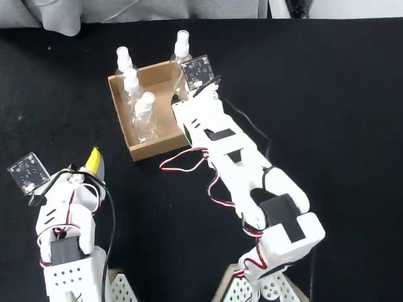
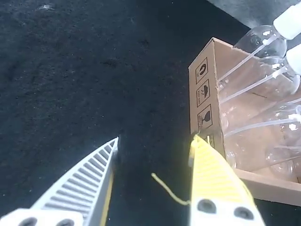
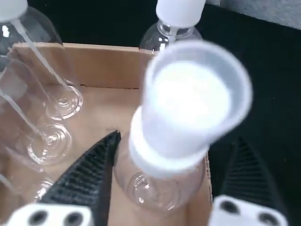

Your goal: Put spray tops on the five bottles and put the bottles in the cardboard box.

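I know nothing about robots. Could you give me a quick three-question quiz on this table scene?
1. True or false: the left hand holds a clear plastic bottle.
2. The white-topped clear bottle between the fingers of the right hand stands: A in the brown cardboard box; B on the black table; C on its side.
3. What colour is the left hand's finger nearest the box?
Key: 1 false; 2 A; 3 yellow.

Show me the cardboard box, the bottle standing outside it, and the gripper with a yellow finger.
cardboard box (image 1: 157,150), high view, on its near outer wall.
bottle outside the box (image 1: 182,41), high view, on its white spray top.
left gripper (image 2: 155,141), left wrist view, midway between its fingertips.
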Motion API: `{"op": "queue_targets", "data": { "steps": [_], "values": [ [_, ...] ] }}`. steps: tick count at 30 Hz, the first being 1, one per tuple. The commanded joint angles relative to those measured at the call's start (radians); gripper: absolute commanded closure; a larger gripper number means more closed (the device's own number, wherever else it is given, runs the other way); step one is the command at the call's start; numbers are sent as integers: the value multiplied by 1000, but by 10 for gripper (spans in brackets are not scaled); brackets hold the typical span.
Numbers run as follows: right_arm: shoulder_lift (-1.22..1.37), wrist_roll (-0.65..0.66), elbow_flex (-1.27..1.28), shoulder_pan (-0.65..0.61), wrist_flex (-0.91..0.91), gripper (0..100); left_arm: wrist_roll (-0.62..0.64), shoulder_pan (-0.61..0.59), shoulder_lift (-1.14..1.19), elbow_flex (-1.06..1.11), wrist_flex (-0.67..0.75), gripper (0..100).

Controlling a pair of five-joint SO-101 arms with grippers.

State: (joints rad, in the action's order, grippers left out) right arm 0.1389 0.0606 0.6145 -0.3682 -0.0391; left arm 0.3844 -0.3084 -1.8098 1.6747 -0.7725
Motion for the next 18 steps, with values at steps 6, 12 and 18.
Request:
{"op": "queue_targets", "data": {
  "steps": [6, 12, 18],
  "values": [
    [-8, 2, -62, 15, 9, 679, -3, -12, -9, 25, 0, 770],
    [-8, 2, -99, 15, 86, 646, -3, -12, -9, 25, 0, 770],
    [-8, -5, -127, 15, 144, 565, -3, -12, -9, 25, 0, 770]
  ]
}}
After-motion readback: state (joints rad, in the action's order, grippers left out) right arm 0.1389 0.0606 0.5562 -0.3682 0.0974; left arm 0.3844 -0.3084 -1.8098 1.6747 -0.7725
